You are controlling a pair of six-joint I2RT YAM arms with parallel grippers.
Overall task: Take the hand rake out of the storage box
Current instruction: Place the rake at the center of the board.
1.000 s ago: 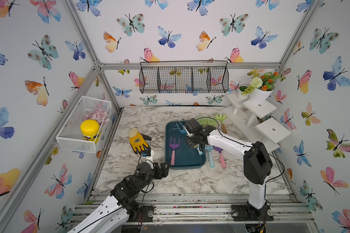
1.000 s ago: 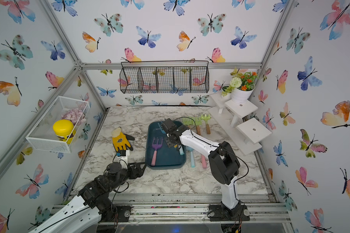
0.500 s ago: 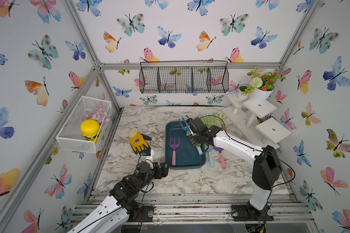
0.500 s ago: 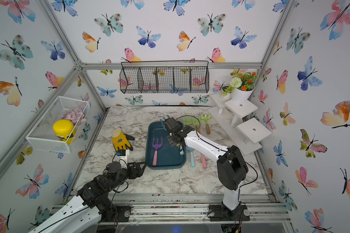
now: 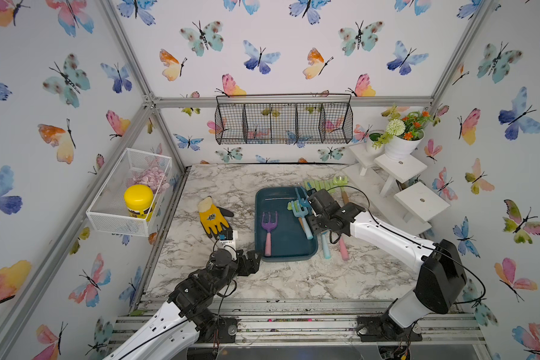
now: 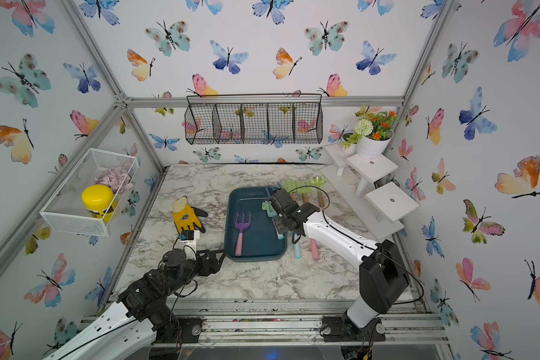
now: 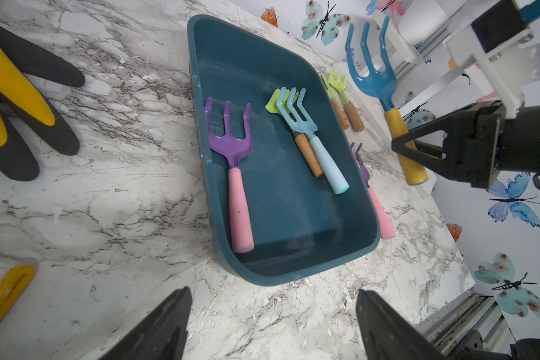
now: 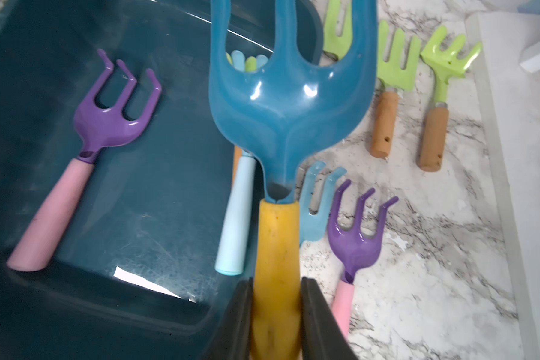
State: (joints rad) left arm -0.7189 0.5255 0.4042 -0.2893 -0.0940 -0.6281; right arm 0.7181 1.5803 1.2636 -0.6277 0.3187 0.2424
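The storage box [image 5: 258,218] [image 6: 231,218] [image 7: 200,124] is a dark teal tub at the middle of the marble table. My right gripper [image 8: 276,280] [image 5: 314,206] is shut on the yellow handle of a blue hand rake [image 8: 290,103] [image 7: 374,78], held in the air over the box's right edge. A purple rake with a pink handle [image 5: 268,227] and a light-blue rake [image 7: 296,115] lying on a green one stay in the box. My left gripper [image 7: 273,290] [image 5: 256,258] stands open and empty just before the box's near-left corner.
On the table right of the box lie a light-blue rake [image 8: 317,205], a purple one [image 8: 356,243] and green ones [image 8: 396,62]. A yellow glove [image 5: 212,218] lies left. White mesh basket [image 5: 128,193], black wire basket [image 5: 282,123] and white steps [image 5: 399,174] line the walls.
My right arm has drawn back to the right, carrying the blue rake from over the box's middle to its right edge. The left arm has not moved.
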